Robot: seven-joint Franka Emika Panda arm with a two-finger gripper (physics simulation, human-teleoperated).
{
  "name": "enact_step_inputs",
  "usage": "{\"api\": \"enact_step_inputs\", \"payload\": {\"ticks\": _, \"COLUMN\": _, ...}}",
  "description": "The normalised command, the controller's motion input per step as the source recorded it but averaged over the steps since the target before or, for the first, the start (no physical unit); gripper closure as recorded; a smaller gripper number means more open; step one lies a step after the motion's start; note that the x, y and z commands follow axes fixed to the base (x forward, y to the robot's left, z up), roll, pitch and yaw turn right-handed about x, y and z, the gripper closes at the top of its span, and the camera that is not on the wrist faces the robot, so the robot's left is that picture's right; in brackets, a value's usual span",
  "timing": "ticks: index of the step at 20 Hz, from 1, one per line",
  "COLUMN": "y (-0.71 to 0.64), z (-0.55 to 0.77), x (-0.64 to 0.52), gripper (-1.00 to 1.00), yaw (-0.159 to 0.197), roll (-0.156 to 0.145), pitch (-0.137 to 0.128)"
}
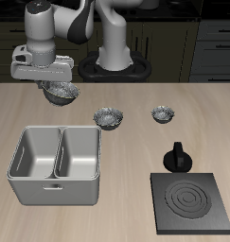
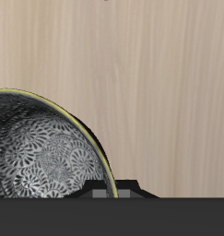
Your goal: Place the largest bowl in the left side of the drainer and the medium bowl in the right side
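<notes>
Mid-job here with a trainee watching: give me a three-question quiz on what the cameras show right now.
1. True or false: the drainer already holds a bowl.
2. Which bowl hangs at the gripper?
A. the largest bowl
B. the medium bowl
C. the smallest bowl
3. Fill in: the round black knob stands just behind the ____.

Key
1. False: both compartments show bare.
2. A: it is off the table, back of the drainer, and the wrist view shows its patterned inside.
3. Stove plate.
</notes>
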Motion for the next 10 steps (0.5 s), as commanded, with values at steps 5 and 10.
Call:
{"api": "enact_step_inputs", "payload": {"ticks": 5, "y": 0.17, "z": 0.46, "x": 0.15, "gripper": 1.00, "yaw": -0.010, "roll": -0.073, "pitch": 0.004}}
{"api": "enact_step_inputs", "payload": {"ticks": 10, "y": 0.11, "z": 0.42, "x": 0.13, "gripper": 1.00, "yaw": -0.024, "roll": -0.053, "pitch": -0.032}}
